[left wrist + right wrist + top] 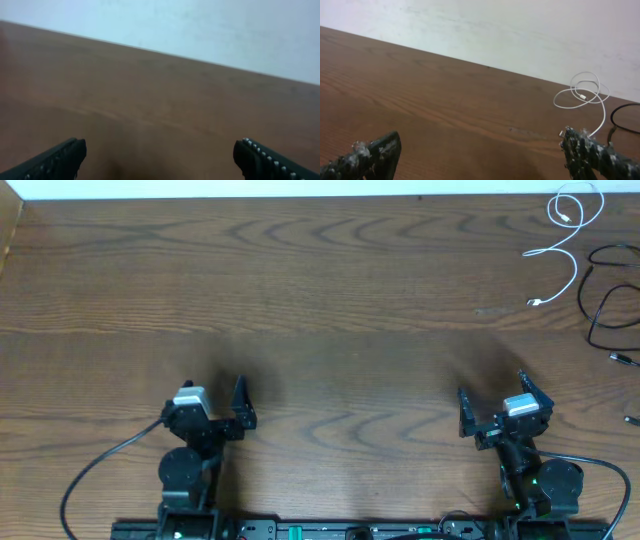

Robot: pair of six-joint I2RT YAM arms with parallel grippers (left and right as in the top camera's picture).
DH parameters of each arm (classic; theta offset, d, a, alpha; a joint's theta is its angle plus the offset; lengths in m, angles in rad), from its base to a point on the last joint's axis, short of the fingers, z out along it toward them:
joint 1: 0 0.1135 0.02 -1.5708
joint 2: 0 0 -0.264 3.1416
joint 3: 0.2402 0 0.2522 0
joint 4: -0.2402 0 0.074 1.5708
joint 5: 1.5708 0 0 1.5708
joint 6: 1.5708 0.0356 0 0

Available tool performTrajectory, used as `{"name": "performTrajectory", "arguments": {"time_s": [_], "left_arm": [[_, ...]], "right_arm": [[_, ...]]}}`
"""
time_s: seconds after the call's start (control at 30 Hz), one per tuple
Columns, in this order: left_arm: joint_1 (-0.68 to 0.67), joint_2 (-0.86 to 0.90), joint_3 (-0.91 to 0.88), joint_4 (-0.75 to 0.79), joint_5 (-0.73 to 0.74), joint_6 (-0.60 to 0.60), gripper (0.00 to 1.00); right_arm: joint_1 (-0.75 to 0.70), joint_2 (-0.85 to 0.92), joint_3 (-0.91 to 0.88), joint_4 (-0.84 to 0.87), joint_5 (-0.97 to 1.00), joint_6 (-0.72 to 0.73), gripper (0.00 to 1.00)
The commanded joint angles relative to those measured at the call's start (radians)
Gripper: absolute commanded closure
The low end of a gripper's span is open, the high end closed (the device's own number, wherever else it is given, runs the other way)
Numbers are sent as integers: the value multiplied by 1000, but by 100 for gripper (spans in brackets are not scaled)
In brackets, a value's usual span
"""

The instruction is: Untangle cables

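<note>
A white cable (567, 240) lies loosely looped at the far right of the table, apart from the black cables (606, 298) that curl at the right edge. The white cable also shows in the right wrist view (585, 97), with a black cable loop (624, 119) beside it. My left gripper (240, 402) is open and empty at the near left, over bare wood (160, 155). My right gripper (492, 402) is open and empty at the near right, well short of the cables; its fingers show in the right wrist view (480, 152).
The wooden table (300, 300) ends at a pale wall along the far edge. Small black plug ends (625, 360) lie at the right edge. The arm bases and their thick black wires (90, 475) sit along the near edge.
</note>
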Motion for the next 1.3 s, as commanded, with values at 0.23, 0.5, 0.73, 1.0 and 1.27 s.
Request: {"name": "performTrajectory", "arguments": {"time_s": [0.23,0.5,0.73,1.0,1.27], "left_arm": [[4,-137,-12,-116,-36,28,1],[4,-132,-12,-114,-35,28,1],[4,-126,-12,-114,-35,28,2],[4,-126,-12,-114,-35,28,2],[4,-126,-12,-114,-35,28,1]], "right_arm": [[7,-4,-2,-4,0,10,1],[7,-4,-2,-4,0,10,1],[7,-4,-2,-3,0,10,1],[7,-4,-2,-4,0,10,1],[7,-4,-2,-3,0,10,1]]}}
